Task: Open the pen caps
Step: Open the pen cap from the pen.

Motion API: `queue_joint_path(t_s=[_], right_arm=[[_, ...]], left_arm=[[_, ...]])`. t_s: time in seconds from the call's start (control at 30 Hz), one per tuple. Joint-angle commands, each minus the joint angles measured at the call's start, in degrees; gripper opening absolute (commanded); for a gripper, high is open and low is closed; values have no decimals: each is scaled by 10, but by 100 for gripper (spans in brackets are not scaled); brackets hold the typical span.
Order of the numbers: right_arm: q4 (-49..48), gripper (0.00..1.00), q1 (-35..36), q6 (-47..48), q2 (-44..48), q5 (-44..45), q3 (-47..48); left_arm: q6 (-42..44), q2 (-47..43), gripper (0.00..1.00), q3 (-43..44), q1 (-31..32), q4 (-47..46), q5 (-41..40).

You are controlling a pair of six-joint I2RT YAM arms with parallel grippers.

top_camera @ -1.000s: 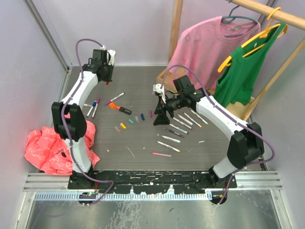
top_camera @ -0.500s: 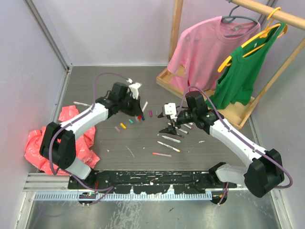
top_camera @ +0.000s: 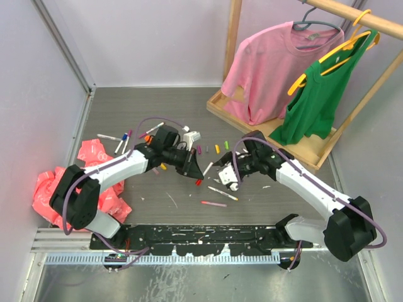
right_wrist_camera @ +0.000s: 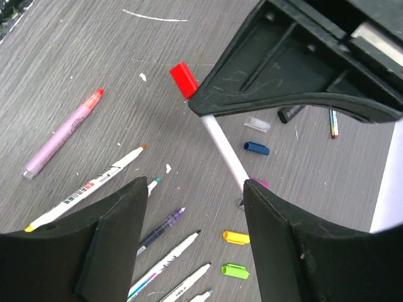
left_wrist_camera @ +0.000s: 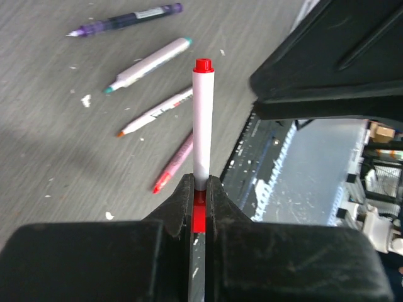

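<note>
My left gripper is shut on the red cap of a white-barrelled pen. It holds the pen above the table, the barrel pointing at my right gripper. In the right wrist view the red cap sticks out behind the left gripper, and the barrel runs toward my right finger. The right gripper is open, and the barrel's end is still clear of its fingers. Loose caps lie below: blue, yellow, green. Several uncapped pens lie on the table.
A crumpled pink bag lies at the left edge. A wooden clothes rack with a pink shirt and a green shirt stands at the back right. More pens lie at the back left, and others near the front.
My left arm has swung from the back left to the middle and now holds the red-capped pen. My right gripper has come down near the pen's barrel.
</note>
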State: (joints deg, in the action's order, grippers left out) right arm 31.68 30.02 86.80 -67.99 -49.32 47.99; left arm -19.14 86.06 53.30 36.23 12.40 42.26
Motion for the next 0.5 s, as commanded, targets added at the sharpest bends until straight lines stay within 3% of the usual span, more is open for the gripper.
queue_joint_path(t_s=[0.0,0.37,0.47], right_arm=[[-2,65,22,50,6,35,1],[-28,56,73,56,-7,112,-20],[-32,48,92,57,-12,129,-22]], left_arm=[[-21,-19,0,11,8,-31,76],[-13,14,0,44,38,2,85],[-8,23,0,55,45,10,89]])
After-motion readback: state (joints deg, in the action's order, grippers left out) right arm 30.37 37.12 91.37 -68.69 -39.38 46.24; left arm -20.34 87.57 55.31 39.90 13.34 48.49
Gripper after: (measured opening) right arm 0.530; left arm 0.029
